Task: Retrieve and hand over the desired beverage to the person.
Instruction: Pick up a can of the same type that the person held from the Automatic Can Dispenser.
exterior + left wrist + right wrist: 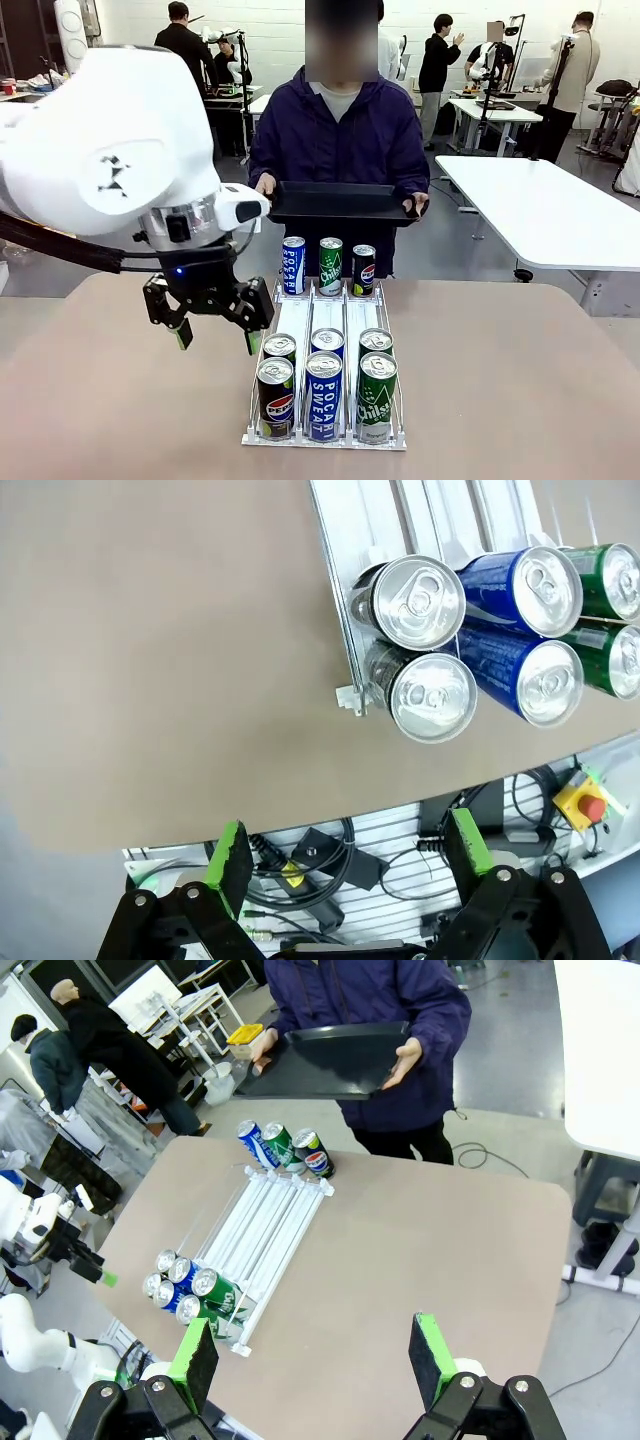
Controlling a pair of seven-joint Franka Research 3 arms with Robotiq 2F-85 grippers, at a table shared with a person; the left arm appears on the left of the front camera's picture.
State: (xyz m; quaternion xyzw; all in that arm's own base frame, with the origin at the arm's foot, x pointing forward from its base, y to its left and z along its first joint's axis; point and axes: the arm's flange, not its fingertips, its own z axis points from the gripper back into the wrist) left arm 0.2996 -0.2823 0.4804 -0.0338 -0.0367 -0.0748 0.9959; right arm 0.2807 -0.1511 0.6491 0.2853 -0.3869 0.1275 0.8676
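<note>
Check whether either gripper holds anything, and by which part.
Nothing: the left gripper and right gripper are open and empty. The person holds the black tray by its ends.

The front camera stood on the robot's side, facing across the matte brown rectangular table (500, 400) toward the person in a dark purple-blue hooded jacket (340, 130). The left wrist camera looked steeply down, close above the near end of the white wire can rack (335, 580). The right wrist camera looked down from high up, taking in the whole table. All three views shared the rack.
</note>
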